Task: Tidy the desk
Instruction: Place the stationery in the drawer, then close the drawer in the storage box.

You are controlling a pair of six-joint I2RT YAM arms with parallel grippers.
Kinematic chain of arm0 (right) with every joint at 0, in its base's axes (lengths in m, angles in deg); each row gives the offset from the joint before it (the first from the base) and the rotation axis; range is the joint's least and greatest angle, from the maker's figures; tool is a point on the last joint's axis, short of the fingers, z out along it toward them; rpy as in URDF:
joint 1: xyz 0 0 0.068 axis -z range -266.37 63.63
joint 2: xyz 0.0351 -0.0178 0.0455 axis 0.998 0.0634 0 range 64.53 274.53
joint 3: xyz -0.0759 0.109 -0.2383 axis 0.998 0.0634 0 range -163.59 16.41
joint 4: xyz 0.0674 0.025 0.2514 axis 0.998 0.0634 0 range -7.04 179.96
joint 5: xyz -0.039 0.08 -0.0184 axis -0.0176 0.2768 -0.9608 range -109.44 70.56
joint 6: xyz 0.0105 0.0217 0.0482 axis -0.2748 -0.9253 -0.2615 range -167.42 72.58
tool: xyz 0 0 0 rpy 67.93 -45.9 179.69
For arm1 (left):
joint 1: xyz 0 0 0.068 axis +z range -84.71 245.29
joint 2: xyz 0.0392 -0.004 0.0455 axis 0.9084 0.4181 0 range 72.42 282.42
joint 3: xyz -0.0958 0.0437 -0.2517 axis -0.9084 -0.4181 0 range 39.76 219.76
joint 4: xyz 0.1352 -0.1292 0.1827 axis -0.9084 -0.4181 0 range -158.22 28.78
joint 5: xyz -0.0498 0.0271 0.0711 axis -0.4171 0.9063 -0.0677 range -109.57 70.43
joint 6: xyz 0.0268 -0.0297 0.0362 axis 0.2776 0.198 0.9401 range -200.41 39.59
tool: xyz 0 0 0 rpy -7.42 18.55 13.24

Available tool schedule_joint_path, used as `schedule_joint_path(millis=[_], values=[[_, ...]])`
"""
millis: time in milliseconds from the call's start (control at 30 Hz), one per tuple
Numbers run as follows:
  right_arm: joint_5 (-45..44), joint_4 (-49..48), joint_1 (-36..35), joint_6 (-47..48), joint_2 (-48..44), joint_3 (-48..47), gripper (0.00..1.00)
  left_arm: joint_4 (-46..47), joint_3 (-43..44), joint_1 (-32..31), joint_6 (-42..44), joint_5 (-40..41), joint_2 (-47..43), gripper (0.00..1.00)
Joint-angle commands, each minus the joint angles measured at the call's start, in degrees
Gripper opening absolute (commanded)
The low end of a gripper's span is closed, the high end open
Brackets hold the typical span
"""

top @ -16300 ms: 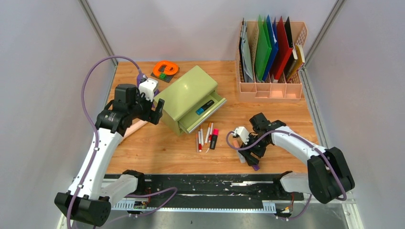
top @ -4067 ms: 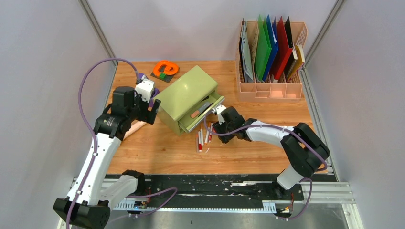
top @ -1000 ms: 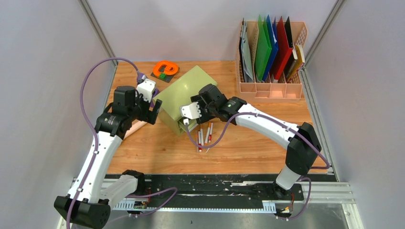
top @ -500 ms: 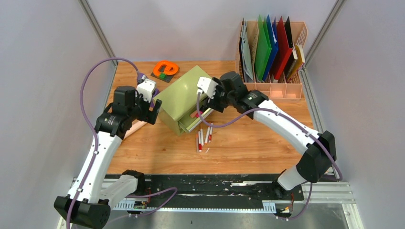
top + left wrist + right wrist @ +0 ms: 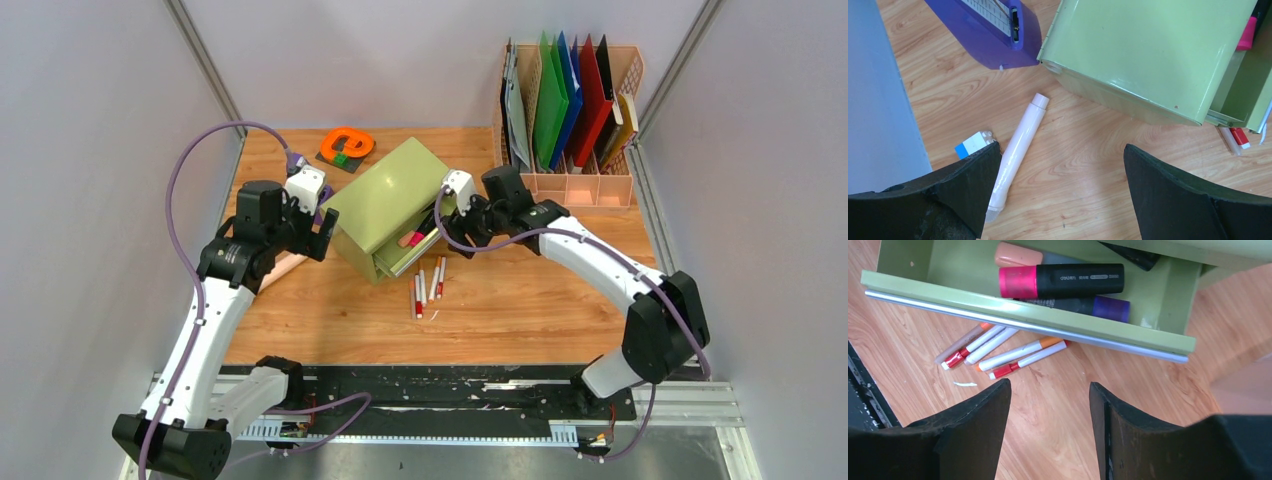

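Observation:
The wooden desk carries a green drawer chest with its drawer pulled out. A pink-and-black highlighter and other highlighters lie in the drawer. Several thin markers lie on the wood in front of it. My right gripper hovers open just past the drawer's front, near its right end, with only bare wood between its fingers. My left gripper is wide open and empty left of the chest, above a white tube.
A peach file rack with coloured folders stands at the back right. An orange object lies at the back left. A purple object and a small white-and-blue brick lie left of the chest. A black rail runs along the near edge.
My right arm swung from over the chest's front across to the drawer's right end, and its jaws narrowed slightly. The left arm stayed still.

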Motion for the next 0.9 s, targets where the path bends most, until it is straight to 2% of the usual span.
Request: schedule_joint_path(millis=[0,233,600,867], values=[[5.01,-5.39,-0.01,-4.67,4.19,-1.68,0.59,1.48,2.03,0.43,-0.50,-0.55,-1.22,1.00],[5.91,-12.07,-0.01,-9.29,10.94,-4.32,0.56,1.46,1.73,0.43,-0.33,-0.21,-1.71,1.00],[8.48,-21.43,-0.31,-14.79,11.82,-4.26,0.56,1.64,1.37,0.43,-0.29,-0.13,-1.32,1.00],[6.00,-25.79,-2.15,-17.11,15.24,-5.19,0.57,1.52,1.36,0.43,-0.37,-0.18,-1.18,1.00]])
